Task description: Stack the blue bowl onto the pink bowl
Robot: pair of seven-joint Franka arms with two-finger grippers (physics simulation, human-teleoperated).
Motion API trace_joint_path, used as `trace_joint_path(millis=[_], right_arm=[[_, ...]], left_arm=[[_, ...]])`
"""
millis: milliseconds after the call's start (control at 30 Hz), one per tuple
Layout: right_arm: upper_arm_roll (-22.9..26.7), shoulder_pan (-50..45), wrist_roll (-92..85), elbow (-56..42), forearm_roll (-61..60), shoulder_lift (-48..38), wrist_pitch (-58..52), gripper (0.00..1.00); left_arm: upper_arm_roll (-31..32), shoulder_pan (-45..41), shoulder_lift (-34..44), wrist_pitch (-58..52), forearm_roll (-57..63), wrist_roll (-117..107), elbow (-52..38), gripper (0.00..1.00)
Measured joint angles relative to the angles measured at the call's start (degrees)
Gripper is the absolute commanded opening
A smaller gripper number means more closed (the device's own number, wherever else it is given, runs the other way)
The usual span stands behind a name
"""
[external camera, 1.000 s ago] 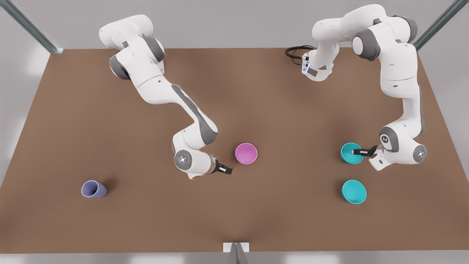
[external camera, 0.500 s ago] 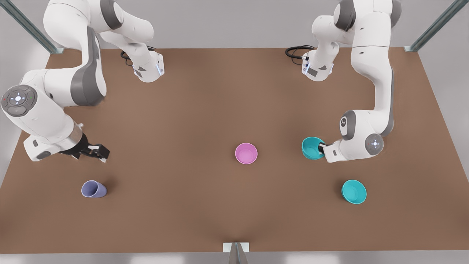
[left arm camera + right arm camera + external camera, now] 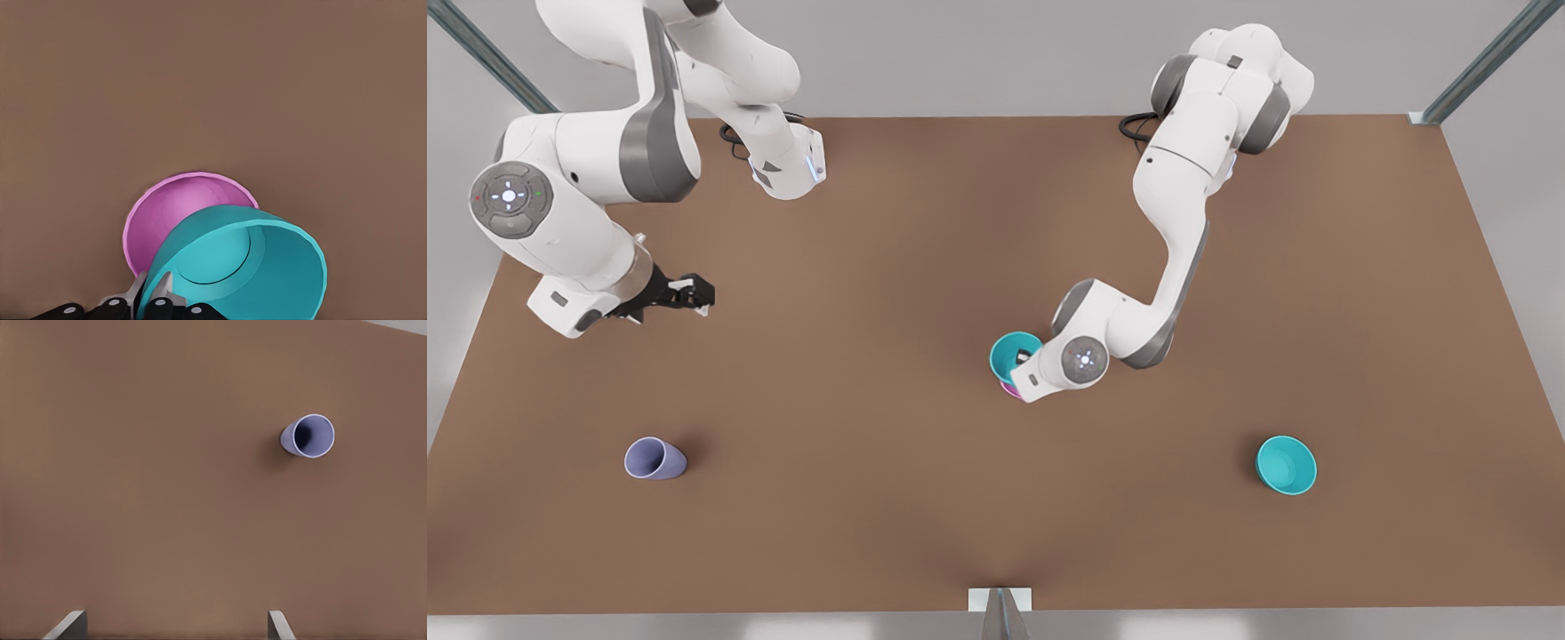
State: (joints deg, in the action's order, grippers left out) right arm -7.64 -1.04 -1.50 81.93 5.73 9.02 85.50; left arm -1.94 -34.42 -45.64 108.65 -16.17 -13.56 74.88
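L tool [image 3: 150,300] clamped on rim of blue bowl [image 3: 250,263], held tilted just above pink bowl [image 3: 175,217], mid tabletop [image 3: 925,267]. Bowl sits off-centre w/ pink one. Risk: release now and it lands skewed, rides the pink rim or knocks it aside. R tool [image 3: 690,294] parked near lavender cup [image 3: 655,459], fingers apart, empty.
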Motion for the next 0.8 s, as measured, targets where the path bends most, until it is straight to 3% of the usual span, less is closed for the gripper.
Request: trace_joint_path(millis=[533,567,600,733,800], right_arm=[[-0.2,-0.1,-4.9,1.3,-0.2,0.3,2.2,1.0],[-0.2,-0.1,-5.1,1.3,-0.2,0.3,2.3,1.0],[-0.2,-0.1,-5.3,1.3,-0.2,0.3,2.3,1.0],[-0.2,-0.1,-5.9,1.3,-0.1,0.4,2.4,1.0],[-0.2,-0.1,-6.1,1.3,0.0,0.4,2.4,1.0]], left_arm=[[0.8,1.1,0.8,-0.4,0.2,-19.1,2.8,0.21],[0.9,1.1,0.8,-0.4,0.2,-19.8,2.8,0.52],[0.9,1.2,0.8,-0.3,0.1,-20.5,2.8,1.0],[0.6,3.9,3.9,-2.4,-0.3,-22.2,2.2,1.0],[0.1,11.5,14.6,-9.3,2.6,-22.1,1.4,1.0]])
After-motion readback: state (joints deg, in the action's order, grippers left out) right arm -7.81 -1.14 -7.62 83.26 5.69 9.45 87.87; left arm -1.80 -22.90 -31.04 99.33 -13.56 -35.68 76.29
